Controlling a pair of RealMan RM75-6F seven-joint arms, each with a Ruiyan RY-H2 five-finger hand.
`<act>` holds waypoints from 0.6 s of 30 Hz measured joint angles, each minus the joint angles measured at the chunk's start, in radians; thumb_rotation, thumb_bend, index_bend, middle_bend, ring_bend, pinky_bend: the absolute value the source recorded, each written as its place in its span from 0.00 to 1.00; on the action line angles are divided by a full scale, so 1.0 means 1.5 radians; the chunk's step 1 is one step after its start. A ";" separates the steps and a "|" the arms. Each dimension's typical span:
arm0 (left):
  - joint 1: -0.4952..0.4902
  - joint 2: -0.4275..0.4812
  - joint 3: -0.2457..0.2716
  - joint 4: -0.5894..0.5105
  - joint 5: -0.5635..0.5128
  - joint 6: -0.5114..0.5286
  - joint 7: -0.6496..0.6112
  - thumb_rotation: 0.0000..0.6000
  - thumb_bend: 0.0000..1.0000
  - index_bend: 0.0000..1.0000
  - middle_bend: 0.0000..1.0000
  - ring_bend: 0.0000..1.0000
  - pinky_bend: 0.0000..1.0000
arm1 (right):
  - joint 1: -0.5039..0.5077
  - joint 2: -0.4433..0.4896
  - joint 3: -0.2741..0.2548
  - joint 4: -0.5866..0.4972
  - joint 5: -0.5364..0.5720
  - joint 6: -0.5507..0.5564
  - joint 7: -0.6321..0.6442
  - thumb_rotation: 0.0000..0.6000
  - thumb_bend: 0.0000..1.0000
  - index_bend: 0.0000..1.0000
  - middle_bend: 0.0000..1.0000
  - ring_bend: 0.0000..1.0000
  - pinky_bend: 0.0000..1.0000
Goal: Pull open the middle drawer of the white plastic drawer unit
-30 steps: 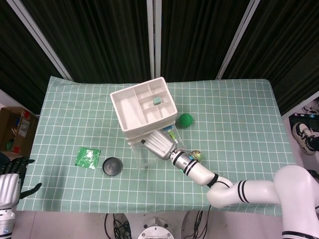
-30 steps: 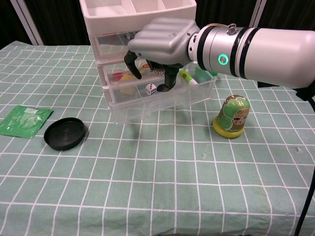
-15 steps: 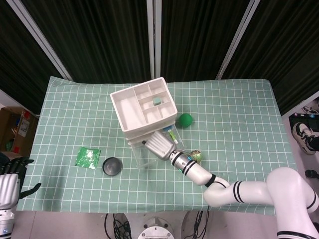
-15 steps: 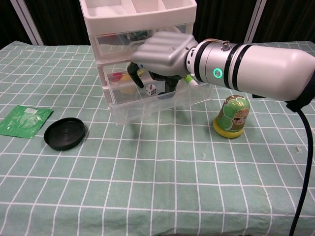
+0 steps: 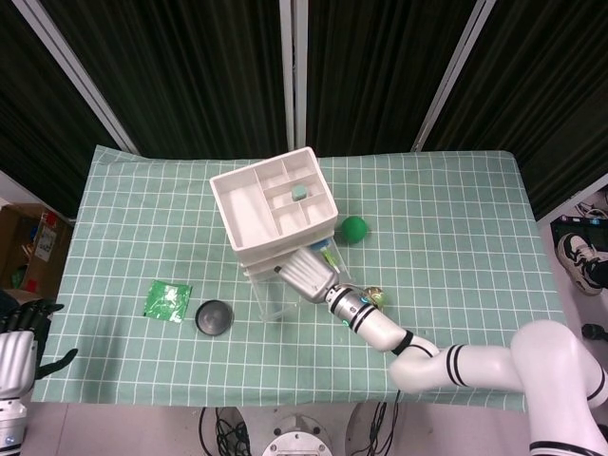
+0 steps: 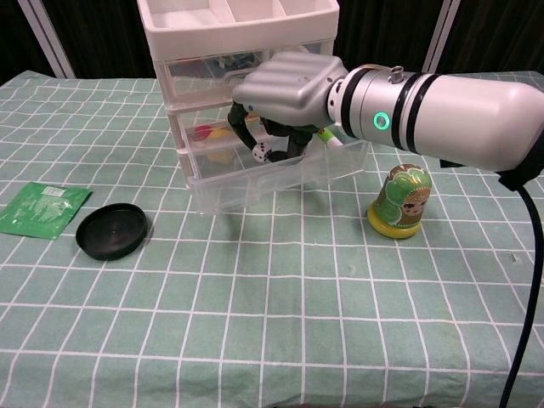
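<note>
The white plastic drawer unit (image 6: 174, 127) (image 5: 275, 199) stands mid-table with an open tray on top and clear drawers below. Its lowest drawer (image 6: 280, 174) sticks out forward, with a die (image 6: 263, 151) and pens inside. My right hand (image 6: 285, 85) (image 5: 306, 274) reaches in above that drawer. Its fingers (image 6: 237, 126) reach down into the open drawer and pinch the die between them. At the bottom-left corner of the head view, off the table, my left hand (image 5: 21, 347) holds nothing.
A green-and-yellow nesting doll (image 6: 400, 201) stands just right of the open drawer, under my right forearm. A black lid (image 6: 111, 231) and a green packet (image 6: 42, 208) lie to the unit's left. A green ball (image 5: 354, 229) sits beside the unit's right side.
My right hand has barely moved, closing its fingers on the die in the open drawer. The drawers have not visibly moved.
</note>
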State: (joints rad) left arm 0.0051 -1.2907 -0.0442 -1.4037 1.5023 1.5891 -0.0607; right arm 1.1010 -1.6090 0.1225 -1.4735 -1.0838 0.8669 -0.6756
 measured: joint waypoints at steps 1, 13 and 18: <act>-0.001 0.000 0.000 0.000 0.001 0.000 0.000 1.00 0.09 0.28 0.22 0.17 0.20 | -0.003 0.004 0.002 -0.006 -0.005 0.005 0.005 1.00 0.36 0.68 0.94 1.00 1.00; -0.012 0.003 -0.003 -0.007 0.013 -0.002 0.005 1.00 0.09 0.28 0.22 0.17 0.20 | -0.110 0.125 -0.002 -0.125 -0.113 0.165 0.088 1.00 0.37 0.69 0.94 1.00 1.00; -0.018 -0.002 -0.005 -0.013 0.019 -0.003 0.013 1.00 0.09 0.28 0.22 0.17 0.20 | -0.180 0.177 -0.028 -0.127 -0.125 0.202 0.148 1.00 0.37 0.69 0.94 1.00 1.00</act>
State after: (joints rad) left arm -0.0217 -1.2933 -0.0515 -1.4229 1.5314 1.5853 -0.0417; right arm 0.8310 -1.3438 0.0811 -1.6641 -1.2717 1.1706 -0.4537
